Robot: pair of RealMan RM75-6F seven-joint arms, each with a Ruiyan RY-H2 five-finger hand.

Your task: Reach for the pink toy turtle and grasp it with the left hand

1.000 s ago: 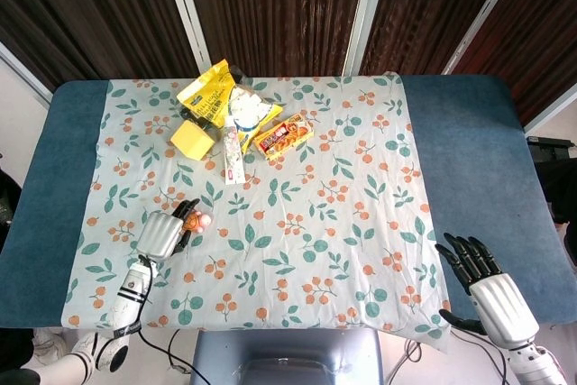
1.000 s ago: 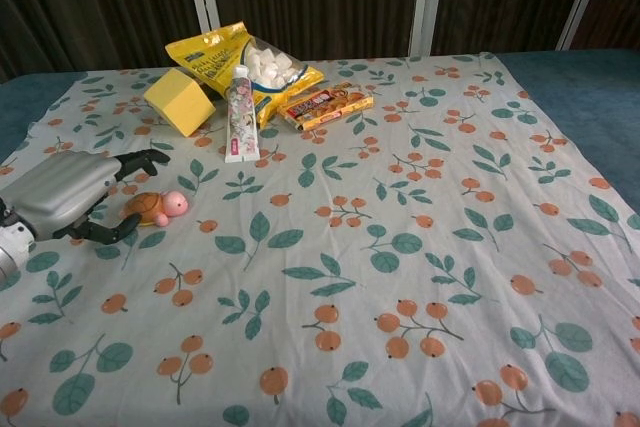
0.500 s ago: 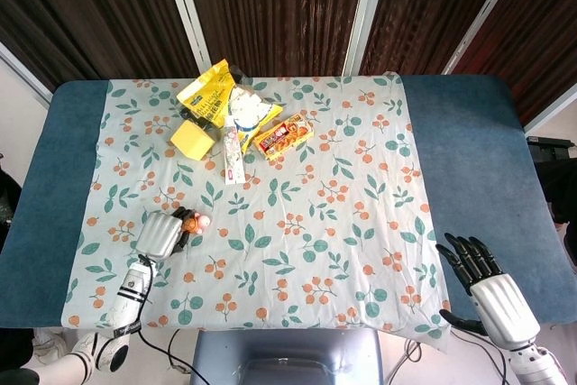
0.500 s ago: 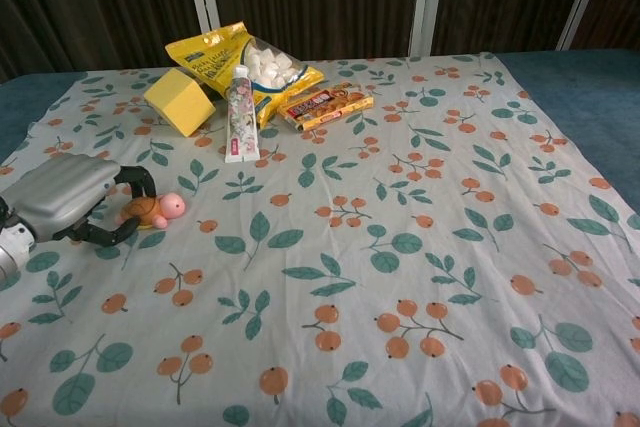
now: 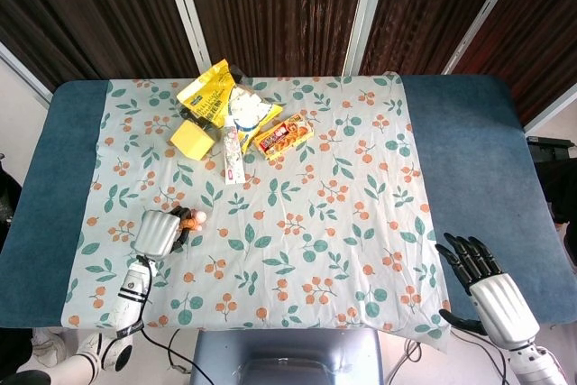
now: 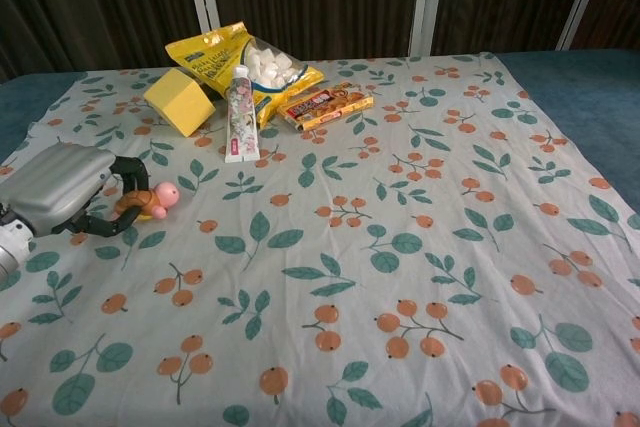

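The pink toy turtle (image 6: 153, 200) with an orange-brown shell sits at the left of the floral cloth, its pink head (image 5: 200, 217) poking out to the right. My left hand (image 6: 62, 187) grips it, dark fingers (image 6: 128, 169) curled around the shell. In the head view the left hand (image 5: 159, 233) covers most of the turtle. My right hand (image 5: 484, 284) hovers at the near right corner off the cloth, fingers spread and holding nothing; the chest view does not show it.
At the back of the cloth lie a yellow block (image 6: 179, 101), a yellow snack bag (image 6: 243, 64), a toothpaste tube (image 6: 237, 114) and a biscuit pack (image 6: 326, 104). Blue table surface (image 5: 469, 151) flanks the cloth (image 6: 400, 247) on both sides.
My left hand's fingers closed around the turtle. Hand and turtle then shifted slightly back, the turtle's head now lifted a little.
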